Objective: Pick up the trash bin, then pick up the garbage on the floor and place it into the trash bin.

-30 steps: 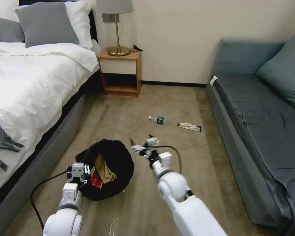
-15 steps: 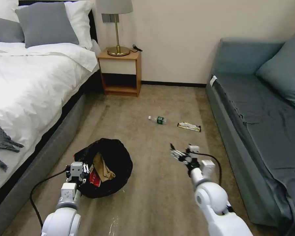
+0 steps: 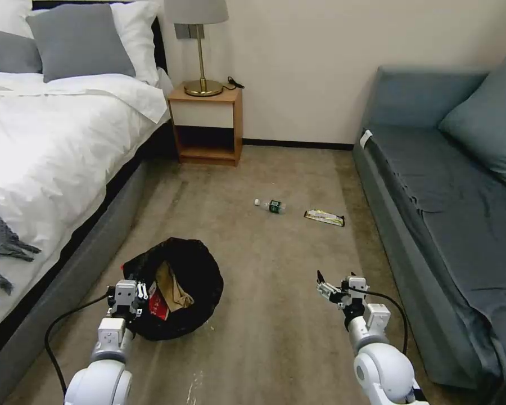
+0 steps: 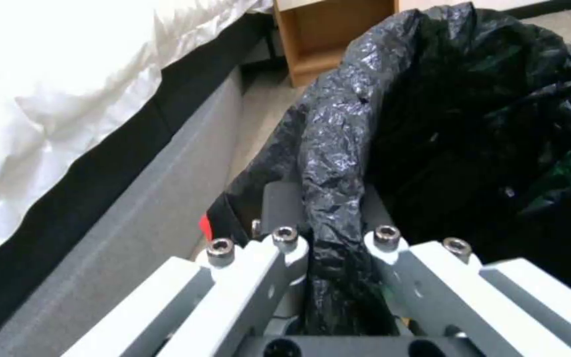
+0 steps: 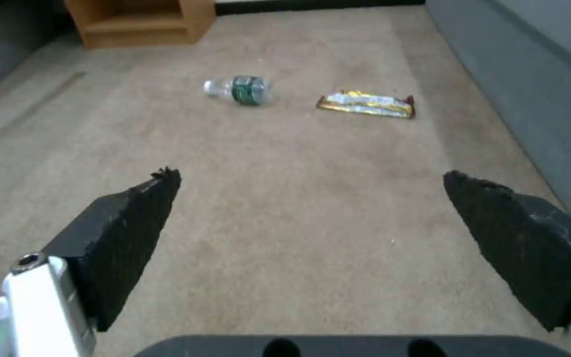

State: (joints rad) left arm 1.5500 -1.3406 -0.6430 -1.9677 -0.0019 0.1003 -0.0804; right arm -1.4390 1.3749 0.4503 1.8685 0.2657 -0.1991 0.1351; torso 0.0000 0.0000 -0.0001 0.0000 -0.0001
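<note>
Lower left, the left gripper [image 3: 130, 292] pinches the trash bin [image 3: 177, 295] rim, carrying it along; lower right, the right gripper [image 3: 333, 291] hangs spread and empty, facing the bottle [image 3: 270, 206] and wrapper [image 3: 324, 217].

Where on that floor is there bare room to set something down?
Bare carpet lies between the trash bin and the sofa, around the open right gripper. It is tighter farther off, by the bottle and wrapper, and where the left gripper clamps the bin beside the bed.

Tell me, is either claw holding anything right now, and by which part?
Yes. The left claw is shut on the trash bin, pinching its bag-lined rim. The right claw is open over the carpet and holds nothing.
</note>
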